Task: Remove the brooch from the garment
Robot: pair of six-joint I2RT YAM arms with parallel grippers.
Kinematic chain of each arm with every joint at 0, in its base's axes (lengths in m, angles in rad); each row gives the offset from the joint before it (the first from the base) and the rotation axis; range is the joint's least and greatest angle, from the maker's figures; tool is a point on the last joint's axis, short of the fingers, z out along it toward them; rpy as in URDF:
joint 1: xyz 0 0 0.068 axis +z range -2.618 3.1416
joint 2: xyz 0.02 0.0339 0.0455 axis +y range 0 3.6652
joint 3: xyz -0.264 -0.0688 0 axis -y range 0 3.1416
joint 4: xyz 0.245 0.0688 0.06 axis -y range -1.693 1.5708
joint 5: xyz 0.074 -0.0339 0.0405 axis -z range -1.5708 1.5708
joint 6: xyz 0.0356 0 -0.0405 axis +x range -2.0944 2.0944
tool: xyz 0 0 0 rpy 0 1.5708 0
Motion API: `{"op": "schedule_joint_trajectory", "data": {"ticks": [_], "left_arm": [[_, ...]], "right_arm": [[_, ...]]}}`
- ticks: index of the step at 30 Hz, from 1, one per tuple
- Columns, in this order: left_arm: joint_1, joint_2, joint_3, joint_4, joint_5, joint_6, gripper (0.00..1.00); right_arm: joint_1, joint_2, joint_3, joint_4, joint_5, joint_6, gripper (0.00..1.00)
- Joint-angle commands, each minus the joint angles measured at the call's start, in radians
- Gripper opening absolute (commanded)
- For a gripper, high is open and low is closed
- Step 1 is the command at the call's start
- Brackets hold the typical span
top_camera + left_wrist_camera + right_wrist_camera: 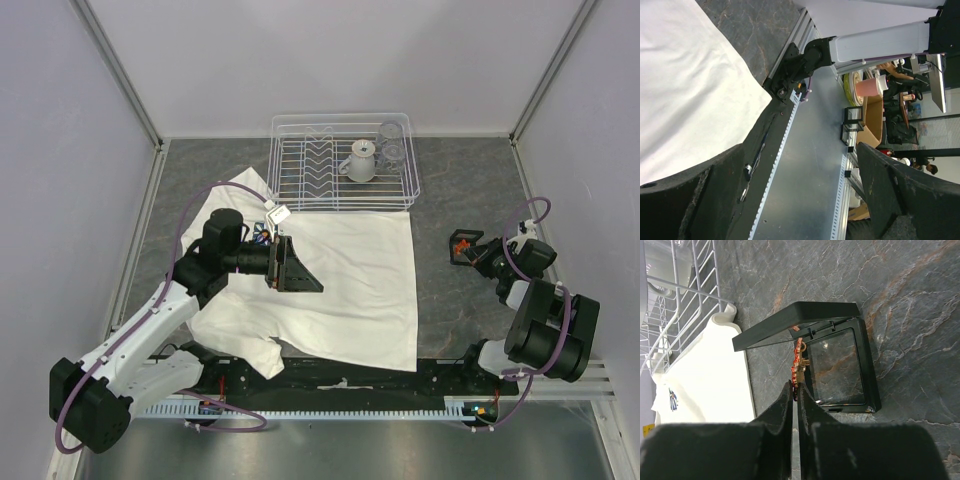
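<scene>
The white T-shirt (345,280) lies spread on the table; its blue daisy logo (672,401) shows in the right wrist view. My right gripper (797,385) is shut on the orange-red brooch (798,365), held edge-on over an open black case (835,365) with clear panels, right of the shirt. In the top view the brooch (461,245) shows as a small orange spot at the right gripper (468,250). My left gripper (300,275) hovers over the shirt's left part, jaws wide apart and empty; its fingers (900,195) frame the table's near edge.
A white wire dish rack (342,160) with a white pitcher (361,160) and a glass (390,135) stands at the back, touching the shirt's top edge. The black rail (400,375) runs along the near edge. Grey walls enclose the table.
</scene>
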Motion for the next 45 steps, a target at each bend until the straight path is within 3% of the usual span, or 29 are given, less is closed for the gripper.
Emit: {"op": "schedule_joint_trajectory", "data": {"ticks": [1,12,29,45], "left_arm": [[-0.005,-0.005,-0.005,0.038,0.042,0.041,0.98],[-0.005,-0.008,-0.009,0.036,0.046,0.040,0.98],[-0.008,-0.014,-0.009,0.036,0.054,0.040,0.98],[-0.017,-0.023,-0.010,0.027,0.055,0.047,0.98]], "right_arm": [[-0.004,0.007,0.010,0.046,-0.023,0.003,0.08],[-0.003,0.012,0.011,0.032,-0.015,-0.007,0.12],[-0.003,-0.086,0.028,-0.100,0.062,-0.054,0.32],[-0.001,-0.232,0.079,-0.344,0.226,-0.094,0.43]]}}
